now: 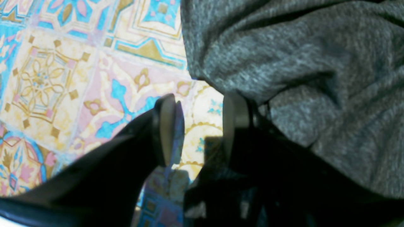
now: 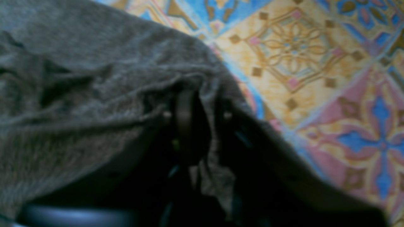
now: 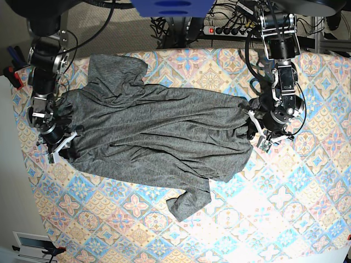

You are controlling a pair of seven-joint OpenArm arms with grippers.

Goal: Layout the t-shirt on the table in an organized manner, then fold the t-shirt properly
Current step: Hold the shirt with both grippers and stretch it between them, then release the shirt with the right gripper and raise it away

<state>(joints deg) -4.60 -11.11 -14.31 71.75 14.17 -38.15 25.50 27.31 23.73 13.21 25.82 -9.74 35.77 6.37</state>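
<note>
2 tools at the t-shirt's opposite edges.

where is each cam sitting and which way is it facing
Left wrist: rides the left arm, looking down past the left tool, jaws apart over bare table, beside the t-shirt.
Right wrist: rides the right arm, looking along the right tool, closed on t-shirt cloth.
Base: overhead, looking down at both arms at opposite ends of the spread t-shirt.
Shared: all three show the grey t-shirt on the tiled table.
</note>
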